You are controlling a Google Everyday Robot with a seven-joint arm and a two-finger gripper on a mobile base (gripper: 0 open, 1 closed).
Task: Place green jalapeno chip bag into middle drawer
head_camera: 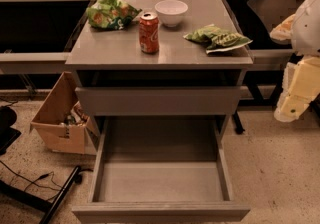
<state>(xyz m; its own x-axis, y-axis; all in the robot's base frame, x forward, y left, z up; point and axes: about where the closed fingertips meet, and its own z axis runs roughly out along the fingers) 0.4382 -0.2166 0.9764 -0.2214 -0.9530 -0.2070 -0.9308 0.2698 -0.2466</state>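
Closest to the lens, at 6 o'clock in my view, the middle drawer stood pulled well out from the cabinet with nothing lying in it. I judged that was so the bag could be lowered straight in from above. Just behind it the upper drawer front sat shut and did not overhang the opening.

On the desk, the green jalapeno chip bag lay flat toward 3 o'clock, its white edge near the right rim, touching nothing else. That side was nearest my arm, which I reckoned made for a short reach. An orange soda can stood upright near the centre, with a white bowl behind it at 12 o'clock and a puffier bright green bag at 10 o'clock. All 3 were apart from the target, so I expected little clutter on the approach.

My gripper hung off the desk's right side at about 4 o'clock, higher than the top and well apart from the bag. The bag was plainly not in it, and I could not tell how wide it was set. A cardboard box sat on the floor at 8 o'clock, beside the cabinet.
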